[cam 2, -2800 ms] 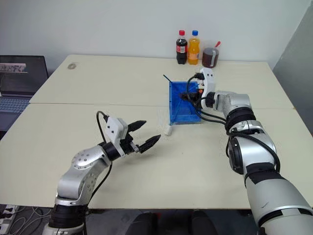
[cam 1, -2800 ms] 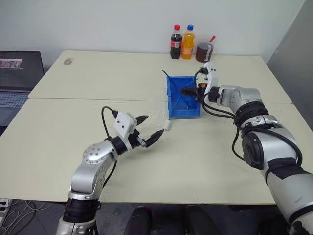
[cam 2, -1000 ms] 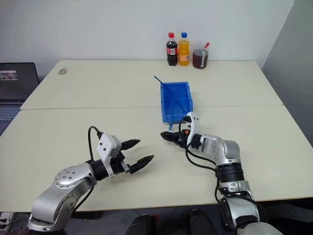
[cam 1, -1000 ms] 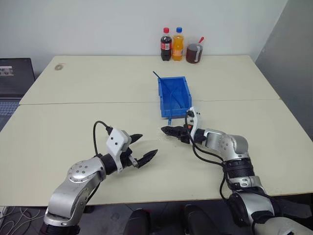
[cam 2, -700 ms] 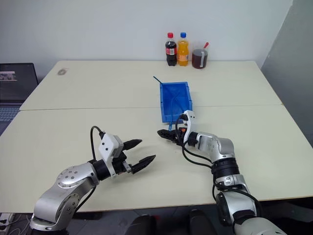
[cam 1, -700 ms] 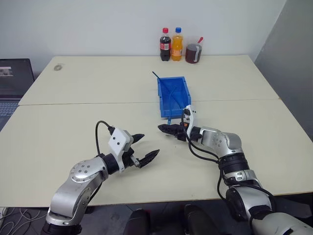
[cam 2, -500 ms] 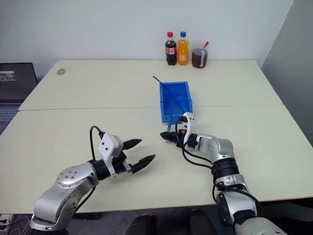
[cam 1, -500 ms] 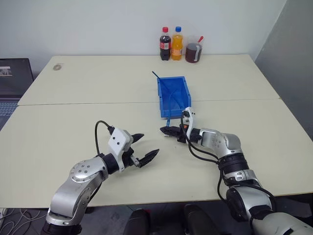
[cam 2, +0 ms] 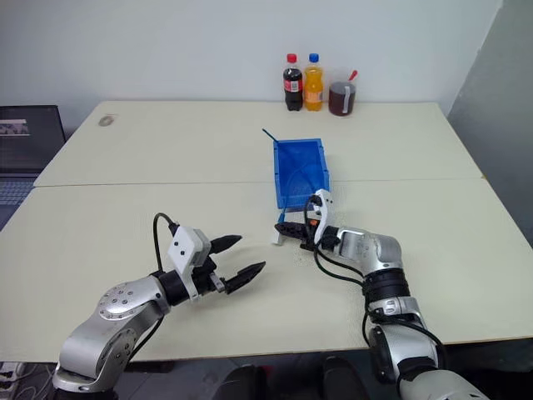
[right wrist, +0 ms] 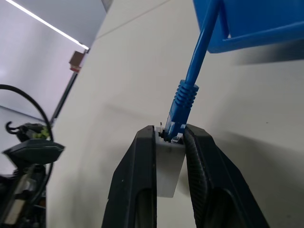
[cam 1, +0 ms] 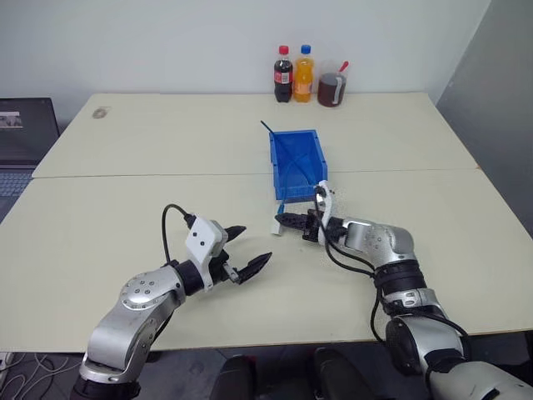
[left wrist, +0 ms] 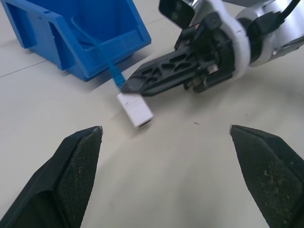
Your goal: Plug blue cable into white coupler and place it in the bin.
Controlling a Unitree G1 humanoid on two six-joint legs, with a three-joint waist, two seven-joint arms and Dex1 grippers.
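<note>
I see the cable [right wrist: 190, 92] plugged into the coupler [right wrist: 169, 167], trailing from the bin [cam 1: 296, 167] mid-worktop [cam 1: 125, 200]. My right gripper [right wrist: 169, 142] pinches the coupler just before the bin's front lip. My left gripper [cam 1: 250, 252] hangs wide open, empty, nearer me.

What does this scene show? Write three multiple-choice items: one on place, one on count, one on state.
1. Where is the white coupler? A beside the laptop; B gripped by the right end effector, before the bin; C on the floor.
2. How many capped bottles stand? A one; B two; C four.
3. The left end effector is: A open, empty; B shut on the cable; C shut on the coupler.
Answers: B, fingers pinch it with the blue cable plugged in; B, cola and orange soda; A, fingers spread, nothing between.
</note>
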